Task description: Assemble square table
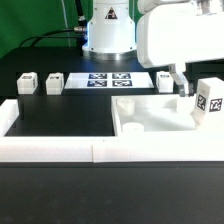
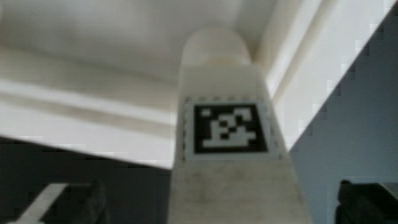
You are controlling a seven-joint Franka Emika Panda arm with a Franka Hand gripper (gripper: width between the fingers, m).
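The square table's slab (image 1: 160, 120), recess facing up, lies against the border wall (image 1: 50, 150) at the table's front edge, toward the exterior view's right. A tagged leg (image 1: 208, 100) stands upright at the slab's near right corner; whether it is seated in the recess cannot be told. The end effector (image 1: 183, 92) hangs at that leg, fingers (image 2: 368, 198) spread either side of it, pinching nothing. Loose legs (image 1: 27, 82) and the marker board (image 1: 108, 78) lie near the table's back edge.

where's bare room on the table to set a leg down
Widest free patch: the black mat between the border wall, the marker board and the tabletop slab. Crowded on the exterior view's right, where the open gripper hangs near the slab and an upright leg.
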